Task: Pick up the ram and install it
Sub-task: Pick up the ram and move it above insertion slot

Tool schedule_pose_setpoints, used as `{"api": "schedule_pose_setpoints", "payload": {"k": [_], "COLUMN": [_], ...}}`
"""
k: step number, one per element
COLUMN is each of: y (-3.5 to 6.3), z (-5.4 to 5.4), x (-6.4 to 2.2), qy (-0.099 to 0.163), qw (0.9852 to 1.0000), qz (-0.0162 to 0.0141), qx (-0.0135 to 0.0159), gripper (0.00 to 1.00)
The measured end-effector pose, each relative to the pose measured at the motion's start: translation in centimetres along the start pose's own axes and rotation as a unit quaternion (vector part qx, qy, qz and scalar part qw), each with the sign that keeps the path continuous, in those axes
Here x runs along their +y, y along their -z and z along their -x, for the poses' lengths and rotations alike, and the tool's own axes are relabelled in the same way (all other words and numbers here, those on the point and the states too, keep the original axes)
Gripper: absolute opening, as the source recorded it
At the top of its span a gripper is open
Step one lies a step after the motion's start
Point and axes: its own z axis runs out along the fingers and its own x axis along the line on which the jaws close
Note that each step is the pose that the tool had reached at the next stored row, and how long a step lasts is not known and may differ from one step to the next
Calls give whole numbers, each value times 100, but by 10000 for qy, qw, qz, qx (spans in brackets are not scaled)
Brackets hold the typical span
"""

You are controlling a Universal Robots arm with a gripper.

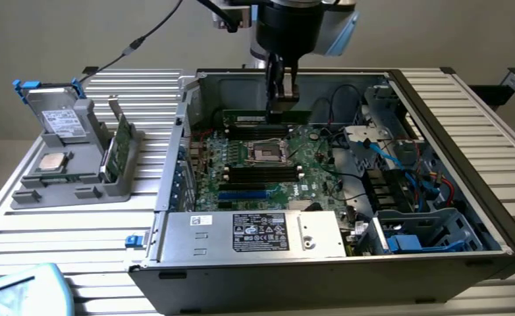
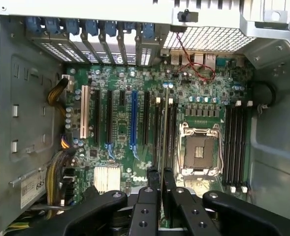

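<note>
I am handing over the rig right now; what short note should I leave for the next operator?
Gripper: shut on the ram, board standing on its long edge.
Ram: inside the open computer case, over the memory slots next to the processor socket.
Done: ram picked up.
Left: seating; whether it touches a slot yet cannot be told.

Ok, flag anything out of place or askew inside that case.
Nothing spilled or damaged. The ram, gripped by the tool, stands on edge over the slots beside the processor socket, which is empty. Whether it is seated, I cannot tell.
</note>
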Motion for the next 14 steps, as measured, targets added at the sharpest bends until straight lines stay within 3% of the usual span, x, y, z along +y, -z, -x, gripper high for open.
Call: {"api": "schedule_pose_setpoints", "payload": {"k": [9,12,14], "y": [-100,-126,-143], "z": [6,7,7], "x": [-84,-101,-106], "qy": [-168,-204,-210], "qw": [9999,9998,9997], "qz": [-9,-13,-19], "qx": [25,52,86], "gripper": [15,15,15]}}
